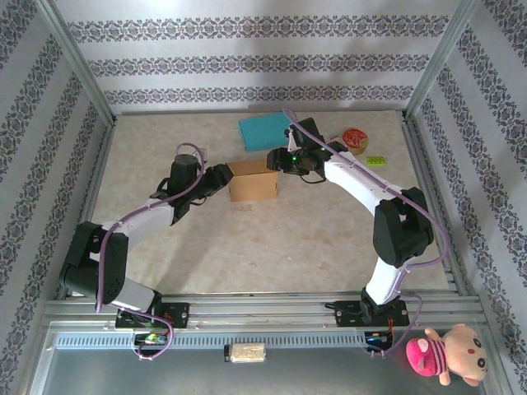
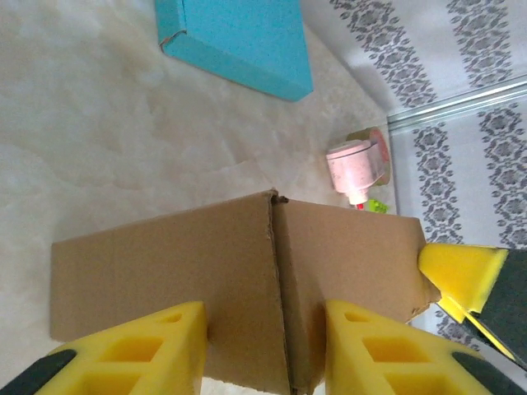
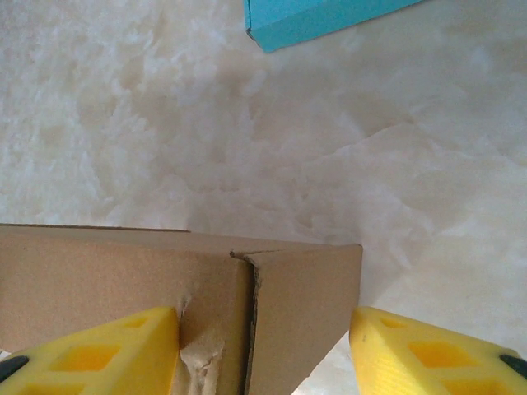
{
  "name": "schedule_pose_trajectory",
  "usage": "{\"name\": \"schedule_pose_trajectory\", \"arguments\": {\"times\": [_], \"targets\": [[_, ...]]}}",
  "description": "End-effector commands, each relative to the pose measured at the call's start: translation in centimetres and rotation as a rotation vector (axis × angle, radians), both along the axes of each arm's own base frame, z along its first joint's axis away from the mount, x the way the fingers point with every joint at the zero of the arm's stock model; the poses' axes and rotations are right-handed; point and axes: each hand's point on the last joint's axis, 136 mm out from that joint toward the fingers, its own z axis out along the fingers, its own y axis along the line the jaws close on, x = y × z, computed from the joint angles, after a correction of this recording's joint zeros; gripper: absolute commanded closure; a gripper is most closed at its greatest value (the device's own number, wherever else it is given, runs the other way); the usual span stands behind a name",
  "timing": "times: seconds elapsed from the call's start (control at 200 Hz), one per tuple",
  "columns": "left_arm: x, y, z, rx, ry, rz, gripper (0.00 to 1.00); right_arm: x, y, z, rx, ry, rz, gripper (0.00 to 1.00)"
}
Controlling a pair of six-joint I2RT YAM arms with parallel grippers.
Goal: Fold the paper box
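1. The cardboard box (image 1: 253, 183) stands on the surface (image 1: 288, 247), directly between the left jaws and the right jaws. Each set of jaws meets one end of it.
2. Left jaws: spread.
   - In the left wrist view, the two yellow pads (image 2: 123, 350) sit over a broad brown face of the box (image 2: 165, 271).
   - A fold seam of the box runs through the gap between the pads.
   - The cardboard extends outward past the inner edges of both pads.
   - Whether the pads press on the cardboard cannot be told.
3. Right jaws: spread.
   - In the right wrist view, a corner of the box (image 3: 296, 313) lies between the pads.
   - One pad (image 3: 90, 358) overlaps the long face of the box, just beside a crumpled patch of cardboard.
   - The other pad (image 3: 436, 354) stands clear of the corner, with bare surface visible between them.
4. In the left wrist view, a yellow pad of the right jaws (image 2: 461, 267) sits at the corner of the box farthest from the left jaws, touching or nearly touching it.
5. A teal box (image 1: 265, 132) lies flat on the surface beyond both sets of jaws, apart from the cardboard box.
6. A pink roll (image 2: 356, 160) stands beyond the cardboard box, on the side of the right jaws. A small green piece (image 2: 376, 206) lies just beside it.
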Motion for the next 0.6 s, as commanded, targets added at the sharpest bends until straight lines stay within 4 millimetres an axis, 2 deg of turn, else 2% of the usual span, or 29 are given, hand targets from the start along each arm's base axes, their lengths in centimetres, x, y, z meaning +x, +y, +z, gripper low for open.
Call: {"name": "schedule_pose_trajectory", "arguments": {"times": [0.0, 0.115, 0.205, 0.33, 0.42, 0.505, 0.595], "targets": [[-5.7, 2.0, -11.4, 0.036, 0.358, 0.054, 0.63, -3.0, -1.9, -5.6, -0.119, 0.176, -0.005, 0.46], [-4.5, 1.7, -8.2, 0.090, 0.295, 0.008, 0.62, -3.5, -1.6, -4.6, -0.096, 0.173, 0.002, 0.54], [-4.8, 1.8, -6.9, 0.139, 0.278, -0.018, 0.62, -5.0, -2.0, -4.9, -0.110, 0.172, 0.002, 0.58], [-7.1, 1.6, -7.1, 0.161, 0.294, -0.026, 0.62, -9.1, -2.6, -6.7, -0.125, 0.204, 0.024, 0.60], [-9.4, 1.1, -6.1, 0.191, 0.292, -0.057, 0.61, -12.8, -3.2, -7.3, -0.148, 0.200, 0.056, 0.60], [-11.1, 0.9, -4.4, 0.259, 0.238, -0.090, 0.54, -14.7, -3.8, -6.6, -0.140, 0.179, 0.064, 0.56], [-11.6, 1.2, -2.9, 0.305, 0.183, -0.100, 0.44, -15.1, -3.9, -5.0, -0.124, 0.153, 0.084, 0.47]]}}
